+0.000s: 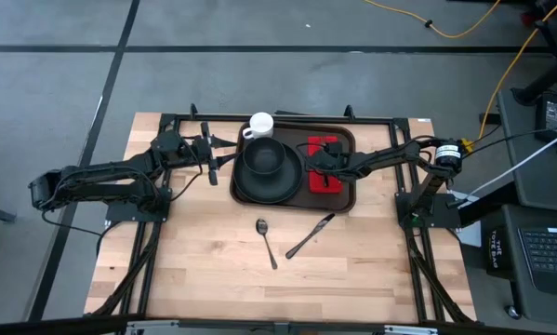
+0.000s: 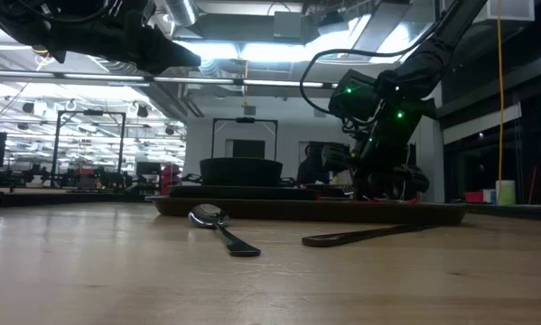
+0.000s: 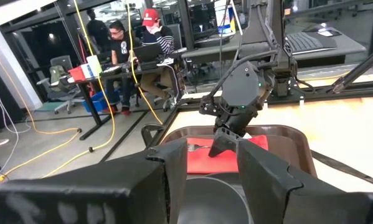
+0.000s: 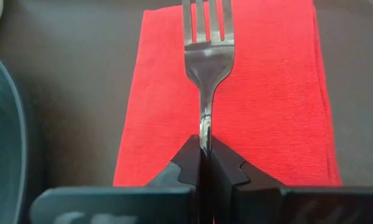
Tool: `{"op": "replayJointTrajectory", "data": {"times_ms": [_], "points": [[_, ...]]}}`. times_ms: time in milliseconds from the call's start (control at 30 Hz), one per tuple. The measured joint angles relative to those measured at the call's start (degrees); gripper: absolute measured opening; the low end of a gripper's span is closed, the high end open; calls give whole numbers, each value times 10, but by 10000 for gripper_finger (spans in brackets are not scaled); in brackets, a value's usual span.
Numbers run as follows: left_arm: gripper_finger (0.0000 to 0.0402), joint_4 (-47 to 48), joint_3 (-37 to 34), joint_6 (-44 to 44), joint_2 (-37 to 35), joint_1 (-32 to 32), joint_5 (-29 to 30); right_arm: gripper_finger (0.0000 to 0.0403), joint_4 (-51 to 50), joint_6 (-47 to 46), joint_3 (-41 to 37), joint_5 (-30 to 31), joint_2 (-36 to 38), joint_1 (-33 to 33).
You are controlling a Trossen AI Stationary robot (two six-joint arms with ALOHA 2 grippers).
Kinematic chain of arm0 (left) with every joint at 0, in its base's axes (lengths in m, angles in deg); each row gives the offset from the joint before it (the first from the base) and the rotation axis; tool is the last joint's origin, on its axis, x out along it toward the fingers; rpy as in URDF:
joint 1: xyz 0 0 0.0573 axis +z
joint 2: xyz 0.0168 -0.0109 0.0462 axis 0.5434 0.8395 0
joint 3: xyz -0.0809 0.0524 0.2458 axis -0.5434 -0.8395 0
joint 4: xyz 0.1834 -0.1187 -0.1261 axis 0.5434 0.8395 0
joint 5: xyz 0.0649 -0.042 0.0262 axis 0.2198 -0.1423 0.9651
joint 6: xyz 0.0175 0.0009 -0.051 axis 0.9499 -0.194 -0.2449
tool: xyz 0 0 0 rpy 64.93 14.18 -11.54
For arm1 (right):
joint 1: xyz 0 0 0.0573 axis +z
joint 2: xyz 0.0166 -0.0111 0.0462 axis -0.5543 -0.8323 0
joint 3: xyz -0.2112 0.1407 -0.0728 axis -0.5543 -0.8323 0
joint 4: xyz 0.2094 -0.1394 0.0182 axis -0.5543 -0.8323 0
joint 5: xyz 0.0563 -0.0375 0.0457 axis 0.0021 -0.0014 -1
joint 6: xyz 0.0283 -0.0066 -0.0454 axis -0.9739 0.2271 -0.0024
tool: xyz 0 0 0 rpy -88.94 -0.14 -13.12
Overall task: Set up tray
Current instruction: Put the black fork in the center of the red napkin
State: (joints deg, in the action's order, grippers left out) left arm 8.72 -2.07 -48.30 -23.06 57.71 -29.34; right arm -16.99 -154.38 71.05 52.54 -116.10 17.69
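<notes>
The large dark brown rectangular plastic tray (image 1: 345, 135), rim raised and corners rounded, sat at the table's twelve o'clock edge. On its three o'clock side, the right gripper (image 4: 203, 151) pinched a silver metal fork (image 4: 206, 62) over a red cloth napkin (image 4: 267, 93), seen best from the right wrist. The left gripper (image 1: 209, 154) waited at the tray's nine o'clock, jaws parted.
</notes>
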Motion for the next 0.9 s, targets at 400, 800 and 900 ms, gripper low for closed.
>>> {"op": "replayJointTrajectory", "data": {"times_ms": [400, 800, 900], "points": [[130, 0, 0, -1, 0, 0, 0, 39, 0, 0, 0, 3, 0, 0], [130, 1, 0, -1, 0, 0, 0, 41, 0, 0, 0, 13, 1, 0], [130, 1, 0, -1, 0, 0, 0, 41, 0, 0, 0, 14, 1, 0]]}}
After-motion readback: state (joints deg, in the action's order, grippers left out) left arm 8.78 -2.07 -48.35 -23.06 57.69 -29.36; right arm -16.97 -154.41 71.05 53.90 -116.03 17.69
